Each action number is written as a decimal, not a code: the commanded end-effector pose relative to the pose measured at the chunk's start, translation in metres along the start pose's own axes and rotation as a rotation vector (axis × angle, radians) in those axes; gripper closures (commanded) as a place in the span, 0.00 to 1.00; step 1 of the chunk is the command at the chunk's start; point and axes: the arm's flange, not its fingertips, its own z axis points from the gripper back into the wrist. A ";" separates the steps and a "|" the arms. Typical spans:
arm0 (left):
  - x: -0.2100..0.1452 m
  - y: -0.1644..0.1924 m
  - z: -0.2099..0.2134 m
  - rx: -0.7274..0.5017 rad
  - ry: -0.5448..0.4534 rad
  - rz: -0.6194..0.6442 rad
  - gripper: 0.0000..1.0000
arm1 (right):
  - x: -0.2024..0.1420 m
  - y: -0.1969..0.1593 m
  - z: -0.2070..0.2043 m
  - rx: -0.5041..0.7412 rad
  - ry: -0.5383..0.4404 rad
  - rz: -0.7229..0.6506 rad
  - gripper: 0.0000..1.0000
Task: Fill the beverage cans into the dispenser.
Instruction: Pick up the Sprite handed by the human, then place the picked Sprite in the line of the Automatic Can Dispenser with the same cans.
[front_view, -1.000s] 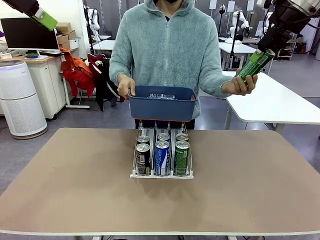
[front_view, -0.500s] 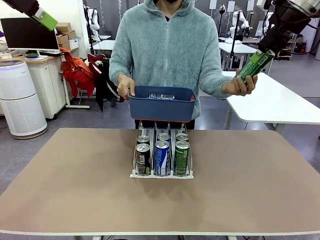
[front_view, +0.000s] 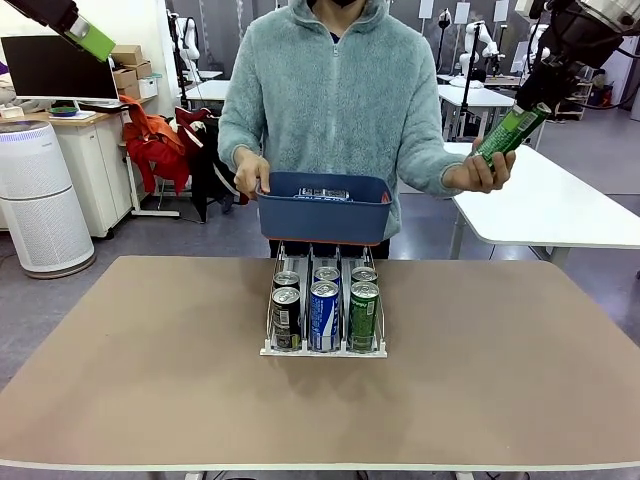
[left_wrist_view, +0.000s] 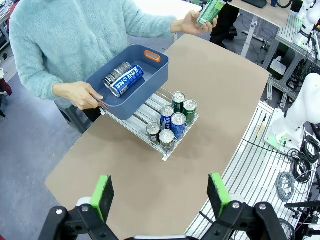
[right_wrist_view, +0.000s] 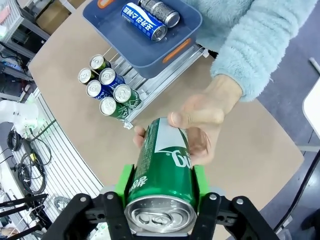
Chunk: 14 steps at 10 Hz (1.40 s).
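My right pincer is clamped on the top end of a green can, raised at the far right, while the person's hand grips the same can lower down. My left pincer hangs high with its jaws wide and nothing between them. The dispenser sits mid-tabletop holding six cans across three lanes, and the person holds a dark-blue bin just behind it.
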 end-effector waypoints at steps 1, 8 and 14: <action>-0.002 0.001 -0.002 0.003 0.003 -0.008 0.00 | -0.001 0.004 0.001 0.000 0.007 -0.013 1.00; -0.002 0.001 -0.002 0.003 0.003 -0.008 0.00 | -0.001 0.004 -0.001 0.020 0.018 0.013 1.00; -0.002 0.001 -0.002 0.003 0.003 -0.008 0.00 | -0.001 0.004 -0.001 0.020 0.018 0.013 1.00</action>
